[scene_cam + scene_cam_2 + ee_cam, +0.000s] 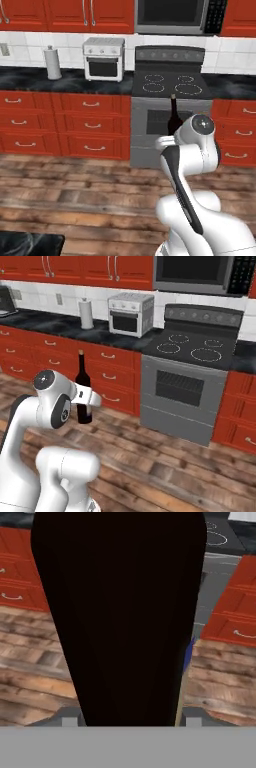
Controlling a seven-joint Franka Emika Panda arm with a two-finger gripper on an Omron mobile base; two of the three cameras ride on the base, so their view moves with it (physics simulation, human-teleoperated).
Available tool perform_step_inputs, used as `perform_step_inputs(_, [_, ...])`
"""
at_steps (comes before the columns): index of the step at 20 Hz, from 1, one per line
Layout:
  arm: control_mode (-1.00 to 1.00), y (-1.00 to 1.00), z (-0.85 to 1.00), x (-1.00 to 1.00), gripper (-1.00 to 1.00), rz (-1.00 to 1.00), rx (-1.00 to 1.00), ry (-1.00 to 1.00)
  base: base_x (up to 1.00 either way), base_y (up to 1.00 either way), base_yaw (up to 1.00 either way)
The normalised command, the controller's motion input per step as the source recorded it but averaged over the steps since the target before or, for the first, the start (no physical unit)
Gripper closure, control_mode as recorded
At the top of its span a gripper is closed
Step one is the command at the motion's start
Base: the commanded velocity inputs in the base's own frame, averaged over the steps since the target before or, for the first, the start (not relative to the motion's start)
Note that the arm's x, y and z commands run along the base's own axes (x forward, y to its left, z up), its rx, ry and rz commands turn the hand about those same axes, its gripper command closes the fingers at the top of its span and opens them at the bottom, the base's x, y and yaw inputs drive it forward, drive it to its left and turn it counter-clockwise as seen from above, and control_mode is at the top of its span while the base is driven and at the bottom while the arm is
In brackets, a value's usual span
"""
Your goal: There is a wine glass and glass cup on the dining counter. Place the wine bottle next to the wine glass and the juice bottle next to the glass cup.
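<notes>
The wine bottle (83, 387) stands upright in the air above the wooden floor (165, 466), carried in the gripper (86, 397), whose jaws are closed on its lower body. In the left base view the wine bottle (173, 116) rises behind the arm's wrist, before the stove (170, 100). From the hand camera its dark body (120, 617) spans most of the frame.

The wine bottle (83, 390) is near-black glass with a light tan cap; its label colour I cannot tell. Behind it, red drawer fronts (91, 124) with silver handles sit under a black, white-veined countertop (30, 78), beside a grey stove (187, 387). The floor (75, 195) is brown wood plank.
</notes>
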Motion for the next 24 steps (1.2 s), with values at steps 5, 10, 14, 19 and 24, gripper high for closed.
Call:
perform_step_inputs(5, [1.00, 0.00, 0.00, 0.00, 1.00, 0.00, 0.00, 0.00, 0.81, -0.08, 0.29])
perform_step_inputs(10, [1.00, 0.00, 0.00, 0.00, 1.00, 0.00, 0.00, 0.00, 0.81, -0.09, 0.28])
perform_step_inputs(14, [1.00, 0.00, 0.00, 0.00, 1.00, 0.00, 0.00, 0.00, 0.74, -0.08, 0.39])
perform_step_inputs(19, [1.00, 0.00, 0.00, 0.00, 1.00, 0.00, 0.00, 0.00, 0.52, -0.01, 0.70])
perform_step_inputs(24, [1.00, 0.00, 0.00, 0.00, 1.00, 0.00, 0.00, 0.00, 0.46, 0.00, 0.76])
